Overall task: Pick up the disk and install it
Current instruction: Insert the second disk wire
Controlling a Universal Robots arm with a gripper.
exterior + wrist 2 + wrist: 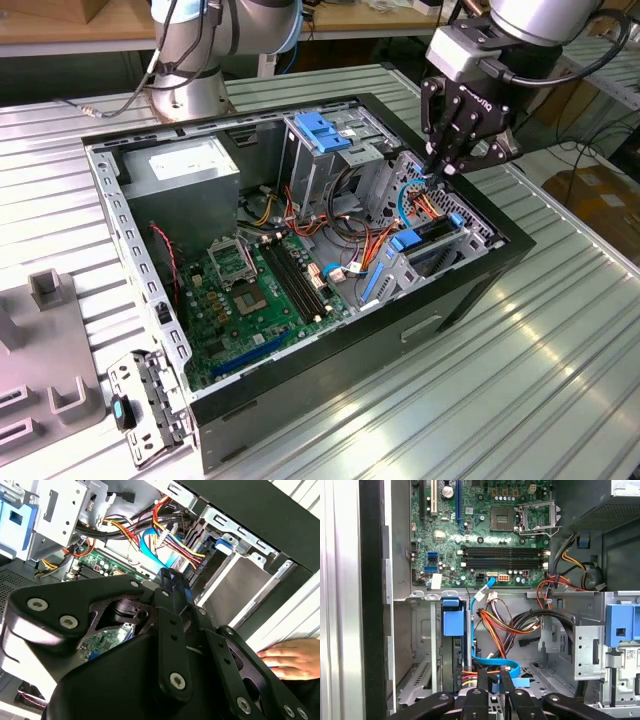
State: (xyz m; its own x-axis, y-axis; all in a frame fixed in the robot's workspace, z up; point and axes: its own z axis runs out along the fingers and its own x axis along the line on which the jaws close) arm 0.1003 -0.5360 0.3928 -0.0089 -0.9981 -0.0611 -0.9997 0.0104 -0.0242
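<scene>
Gripper (447, 165) is seen at 2 o'clock of the open computer case (330, 372) in the exterior view, lowered into the drive-bay corner. Fingers (482, 680) are set narrow, and a blue cable (495, 661) is pinched between them in the first wrist view; the same blue piece is seen at the fingertips in the second wrist view.

The disk (437, 232) is found just beside the gripper, at 5 o'clock from it in the exterior view, standing on edge in the lower bay with its blue carrier tab (451, 622) showing. No contact between gripper and disk is seen.

Orange and yellow wire bundles (505, 627) are draped beside the blue cable. Motherboard (240, 290) is placed at 8 o'clock from the gripper, the grey power-supply box (190, 170) at 9 o'clock, the cage with blue latch (325, 135) at 10 o'clock.

A person's hand (290, 662) is rested on the ribbed table (500, 400) outside the case wall.
</scene>
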